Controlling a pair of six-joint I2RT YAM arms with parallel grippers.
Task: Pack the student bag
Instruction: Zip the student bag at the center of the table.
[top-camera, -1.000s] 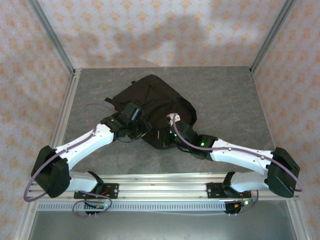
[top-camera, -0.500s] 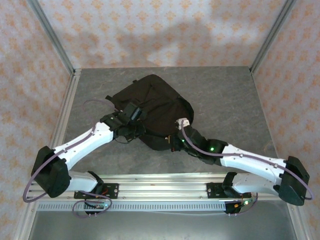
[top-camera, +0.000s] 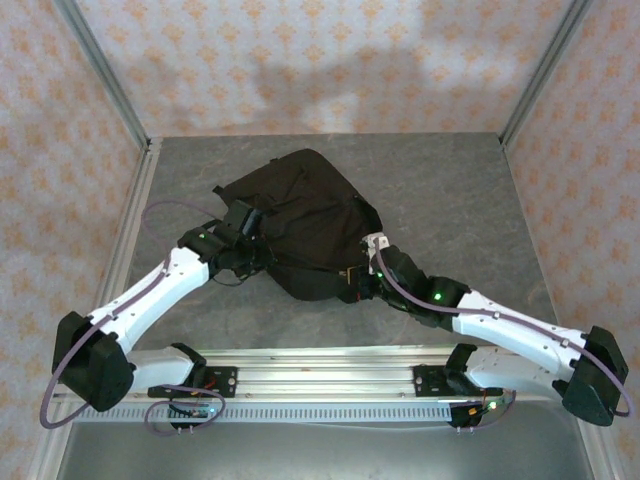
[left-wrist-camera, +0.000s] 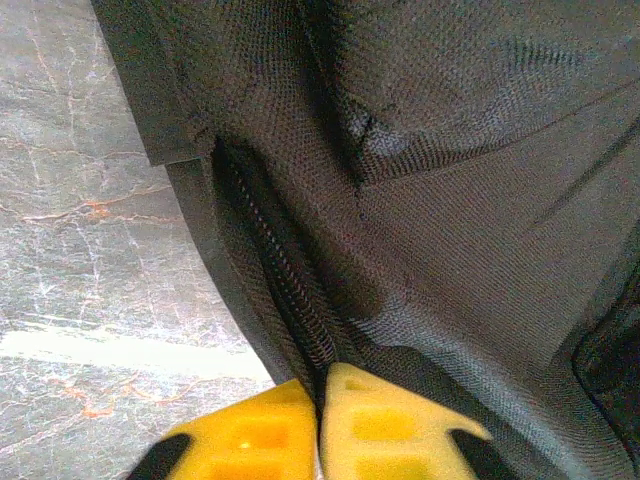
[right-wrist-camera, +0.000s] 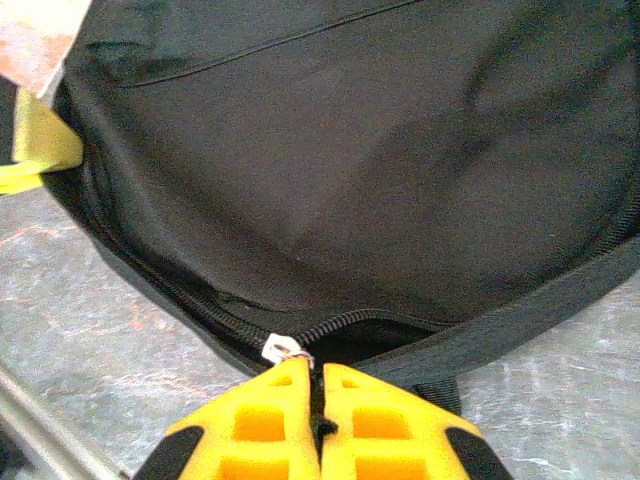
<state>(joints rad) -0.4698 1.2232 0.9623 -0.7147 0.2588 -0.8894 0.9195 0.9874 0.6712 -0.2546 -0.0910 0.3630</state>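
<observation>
The student bag (top-camera: 305, 215), a black fabric backpack, lies flat in the middle of the grey table. My left gripper (top-camera: 262, 250) is at its near left edge. In the left wrist view its yellow fingertips (left-wrist-camera: 320, 385) are pinched on the fabric beside the zip teeth (left-wrist-camera: 285, 290). My right gripper (top-camera: 352, 283) is at the bag's near right edge. In the right wrist view it (right-wrist-camera: 318, 375) is shut on the black zip pull, just behind the silver slider (right-wrist-camera: 285, 350). Right of the slider the zip gapes a little, and it is dark inside.
The grey stone-pattern table (top-camera: 450, 190) stretches out around the bag, with metal frame posts (top-camera: 115, 95) at its back corners and patterned walls behind. An aluminium rail (top-camera: 320, 375) carries both arm bases along the near edge. A bag strap (top-camera: 218, 192) pokes out at the bag's left.
The right arm has swung out to the right, its gripper sliding along the bag's near edge. The left arm has drawn back to the left, still at the bag's edge. The bag looks flatter.
</observation>
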